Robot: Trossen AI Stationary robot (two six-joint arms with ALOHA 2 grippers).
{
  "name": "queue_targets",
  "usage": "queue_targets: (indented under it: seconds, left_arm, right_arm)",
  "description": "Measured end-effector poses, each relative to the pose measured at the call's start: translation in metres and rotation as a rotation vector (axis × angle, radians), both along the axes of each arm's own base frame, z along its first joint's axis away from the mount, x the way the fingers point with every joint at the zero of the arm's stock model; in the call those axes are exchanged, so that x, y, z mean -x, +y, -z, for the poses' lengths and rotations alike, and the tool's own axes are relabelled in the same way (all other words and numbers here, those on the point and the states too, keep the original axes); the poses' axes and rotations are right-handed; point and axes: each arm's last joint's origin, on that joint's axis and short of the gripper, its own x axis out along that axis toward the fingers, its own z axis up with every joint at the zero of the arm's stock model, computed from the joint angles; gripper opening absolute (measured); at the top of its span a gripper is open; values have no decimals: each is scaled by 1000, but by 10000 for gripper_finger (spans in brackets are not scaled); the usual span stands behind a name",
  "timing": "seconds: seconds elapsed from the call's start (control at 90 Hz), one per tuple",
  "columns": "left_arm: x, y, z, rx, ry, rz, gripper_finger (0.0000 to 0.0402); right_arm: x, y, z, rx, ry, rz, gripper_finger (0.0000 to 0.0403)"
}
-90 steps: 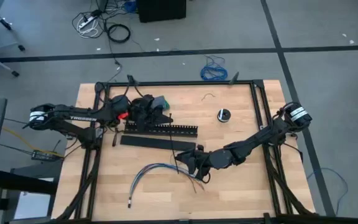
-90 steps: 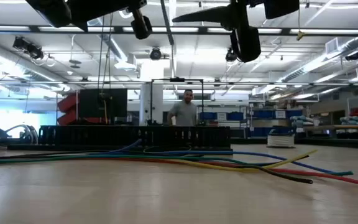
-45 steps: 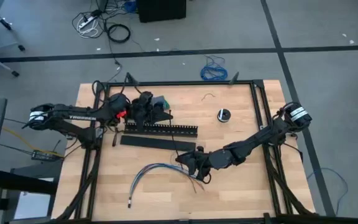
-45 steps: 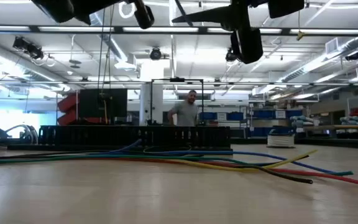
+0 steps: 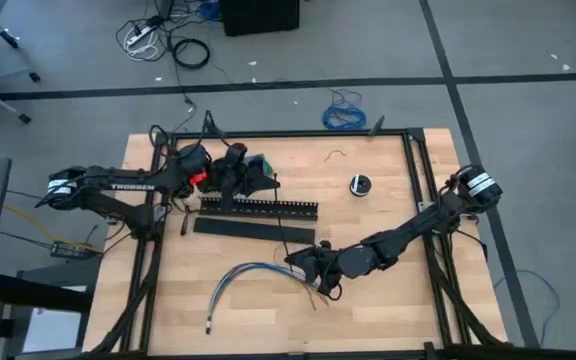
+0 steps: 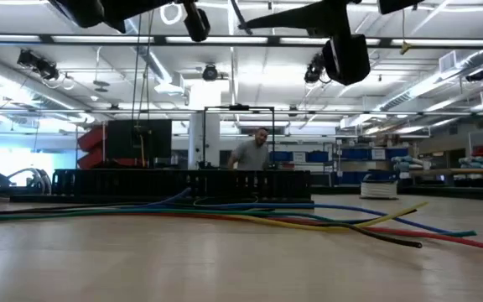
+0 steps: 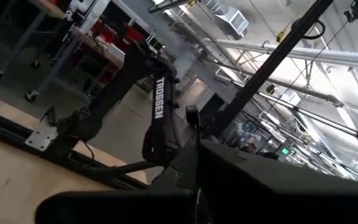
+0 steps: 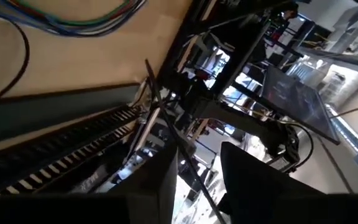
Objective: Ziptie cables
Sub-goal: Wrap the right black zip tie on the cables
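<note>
A: While the left gripper (image 5: 253, 172) sits at the table's far-left end by the channel (image 5: 258, 208), can't tell if it's open.

B: Yeah, cables (image 5: 253, 278) lie mid-table, long axis running left-right, curving down at the left. The right gripper (image 5: 308, 262) is way nearer, just off their right ends, apparently pinching a ziptie (image 8: 173, 134).

Cables (image 5: 251, 272) blue/green/red/yellow/black; slotted channel (image 5: 260, 208) blk; table (image 5: 368, 310) light wood.
</note>
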Motion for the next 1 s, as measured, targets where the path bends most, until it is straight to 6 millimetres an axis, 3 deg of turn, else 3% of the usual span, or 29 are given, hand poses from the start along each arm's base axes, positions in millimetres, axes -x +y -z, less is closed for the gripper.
queue_targets:
  seconds: [0.489, 1.0]
  left_arm:
    - [0, 0, 0, -24, -5, -6, 0]
    - [0, -1, 1, -70, -15, -13, 0]
  right_arm:
    - [-1, -1, 0, -6, -1, -2, 111]
    - [-4, -6, -3, -156, -42, -1, 109]
